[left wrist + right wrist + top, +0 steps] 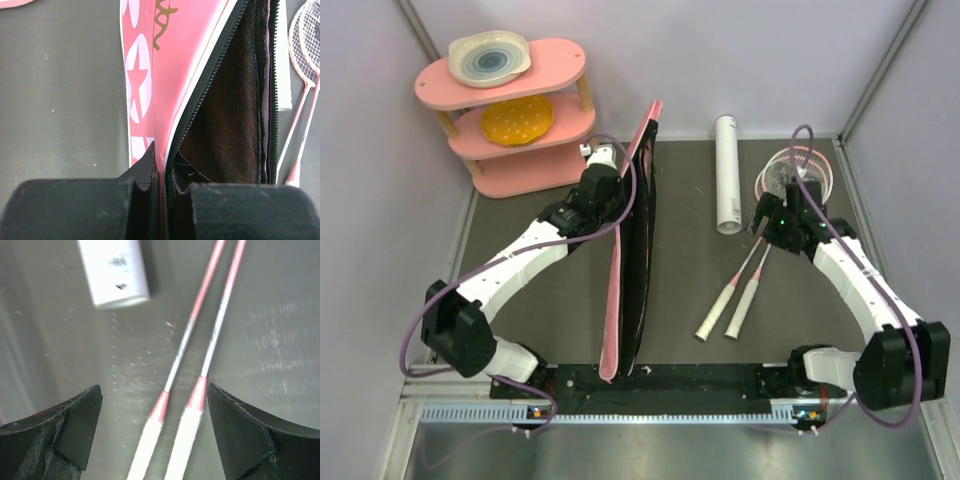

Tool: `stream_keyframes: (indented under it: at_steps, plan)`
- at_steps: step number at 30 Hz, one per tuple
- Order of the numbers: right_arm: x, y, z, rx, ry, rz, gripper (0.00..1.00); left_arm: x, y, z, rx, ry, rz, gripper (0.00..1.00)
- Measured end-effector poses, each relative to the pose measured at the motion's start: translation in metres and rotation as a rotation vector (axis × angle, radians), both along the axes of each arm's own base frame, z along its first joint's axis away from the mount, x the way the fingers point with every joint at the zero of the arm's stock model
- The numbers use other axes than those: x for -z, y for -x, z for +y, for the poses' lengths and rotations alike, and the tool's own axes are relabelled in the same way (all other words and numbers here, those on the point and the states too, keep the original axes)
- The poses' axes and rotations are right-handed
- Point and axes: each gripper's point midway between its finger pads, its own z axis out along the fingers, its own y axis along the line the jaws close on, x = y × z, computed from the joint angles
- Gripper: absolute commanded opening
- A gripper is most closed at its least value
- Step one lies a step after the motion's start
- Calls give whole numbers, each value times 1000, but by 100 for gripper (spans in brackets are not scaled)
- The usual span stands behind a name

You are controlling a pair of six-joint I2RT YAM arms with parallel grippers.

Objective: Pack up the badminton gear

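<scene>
The long pink racket bag stands on its edge in the middle of the table, its zipper open and its dark lining showing. My left gripper is shut on the bag's pink flap near its far end, holding that side up. Two pink rackets lie side by side to the right, heads far, white handles near. Above their shafts hovers my right gripper, open and holding nothing, both shafts between its fingers. A white tube lies beyond, its end visible.
A pink three-tier shelf stands at the back left with a bowl on top and an orange plate below. Walls close in on both sides and at the back.
</scene>
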Motion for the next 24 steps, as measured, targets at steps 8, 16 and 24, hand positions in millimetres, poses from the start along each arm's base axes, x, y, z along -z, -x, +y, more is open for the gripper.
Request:
stream_keyframes:
  at_steps: [8, 16, 24]
  plan:
    - [73, 7, -29, 104, 38, 204, 39, 11, 4, 1, -24, 22, 37, 0]
    - [101, -4, -50, 186, 66, 255, 33, 11, 4, 1, -33, 35, 42, 0]
    - [127, -29, -68, 249, 84, 306, 29, 11, 4, 0, -32, 54, 52, 0]
